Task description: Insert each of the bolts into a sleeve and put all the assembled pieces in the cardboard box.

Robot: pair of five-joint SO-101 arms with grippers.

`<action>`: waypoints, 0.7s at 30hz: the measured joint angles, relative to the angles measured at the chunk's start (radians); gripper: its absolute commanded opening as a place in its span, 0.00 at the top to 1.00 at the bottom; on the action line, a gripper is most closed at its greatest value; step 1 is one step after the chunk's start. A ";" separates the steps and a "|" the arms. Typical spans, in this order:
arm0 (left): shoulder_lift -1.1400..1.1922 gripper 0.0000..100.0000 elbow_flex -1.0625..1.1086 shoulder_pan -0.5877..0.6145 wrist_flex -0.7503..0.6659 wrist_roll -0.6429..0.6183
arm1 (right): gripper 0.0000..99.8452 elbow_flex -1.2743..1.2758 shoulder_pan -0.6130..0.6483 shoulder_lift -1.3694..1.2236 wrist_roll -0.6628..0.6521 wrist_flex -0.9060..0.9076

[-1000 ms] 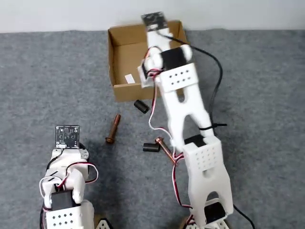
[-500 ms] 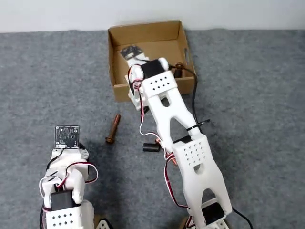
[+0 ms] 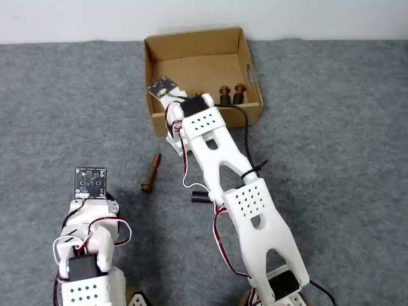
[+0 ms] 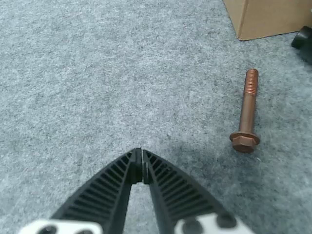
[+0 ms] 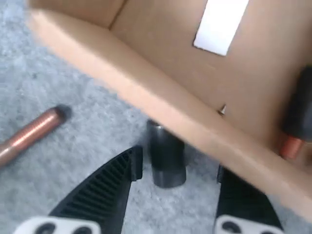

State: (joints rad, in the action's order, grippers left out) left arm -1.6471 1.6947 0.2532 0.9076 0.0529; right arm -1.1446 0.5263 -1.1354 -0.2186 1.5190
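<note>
The cardboard box point(image 3: 156, 64) stands at the back of the table, with two assembled pieces point(image 3: 231, 94) upright against its front wall. My right arm point(image 3: 210, 137) stretches to that wall's outer side. There my right gripper point(image 5: 178, 168) is open, its fingers on either side of a black sleeve point(image 5: 165, 153) lying on the carpet against the box wall point(image 5: 146, 92). A loose copper bolt point(image 3: 151, 172) lies left of the arm; it also shows as the bolt point(image 4: 246, 112) ahead of my left gripper point(image 4: 141, 158), which is shut and empty, low over the carpet.
A second black sleeve point(image 3: 200, 197) lies partly under the right arm. The left arm point(image 3: 86, 255) sits at the front left. Grey carpet is open to the left and right of the box. A white label point(image 5: 219, 22) is stuck on the box floor.
The right arm came out of the box and down in front of its front wall, uncovering the two assembled pieces and covering a sleeve and a bolt. The left arm stayed still.
</note>
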 measured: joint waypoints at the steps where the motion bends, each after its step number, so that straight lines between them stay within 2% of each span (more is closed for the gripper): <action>1: 0.000 0.99 0.000 0.000 0.000 0.000 | 0.79 0.000 0.000 -0.006 -0.002 -0.009; 5: 0.000 0.99 0.000 0.000 0.000 0.000 | 1.00 -0.002 0.002 -0.021 -0.002 -0.034; 7: 0.000 0.99 0.000 0.000 0.000 0.002 | 0.96 -0.005 0.000 -0.020 -0.003 -0.038; 10: 0.000 0.99 0.000 0.000 0.000 0.002 | 0.99 -0.009 -0.002 -0.020 -0.003 -0.035; 16: 0.000 0.99 0.000 0.000 0.000 0.002 | 0.99 -0.126 0.017 -0.026 -0.003 0.129; 21: 0.000 0.99 0.000 0.000 0.000 0.002 | 0.99 -0.305 0.026 -0.017 0.107 0.235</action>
State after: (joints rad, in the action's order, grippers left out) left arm -1.6471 1.6947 0.2532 0.9076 0.0545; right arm -1.4500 0.5524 -1.1523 -0.1112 1.7538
